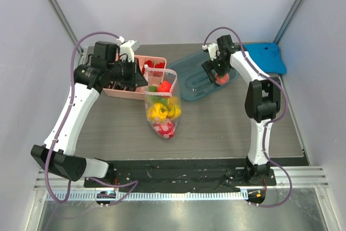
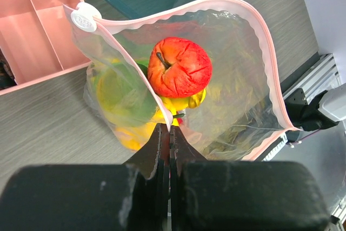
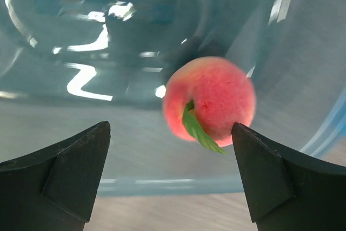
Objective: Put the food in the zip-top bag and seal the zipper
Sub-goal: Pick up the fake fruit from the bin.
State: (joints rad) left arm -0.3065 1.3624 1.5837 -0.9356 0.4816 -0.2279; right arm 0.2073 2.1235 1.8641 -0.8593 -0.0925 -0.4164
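- Pink-edged zip-top bag (image 2: 238,79) stands mid-counter (image 1: 227,128); my left claw (image 2: 168,128) is clamped on its zipper (image 2: 267,52) rim, mouth gaping, with a red apple (image 2: 178,67) topmost inside.
- Teal tray (image 3: 81,36) further right: my right claw (image 3: 170,127) hangs wide, the peach (image 3: 211,106) between its tips.

I find no text, label, brand or number that I can read in any of my three views. The white slider (image 2: 85,17) on the zipper (image 2: 270,68) seems to carry faint raised marks, too small and blurred to make out.
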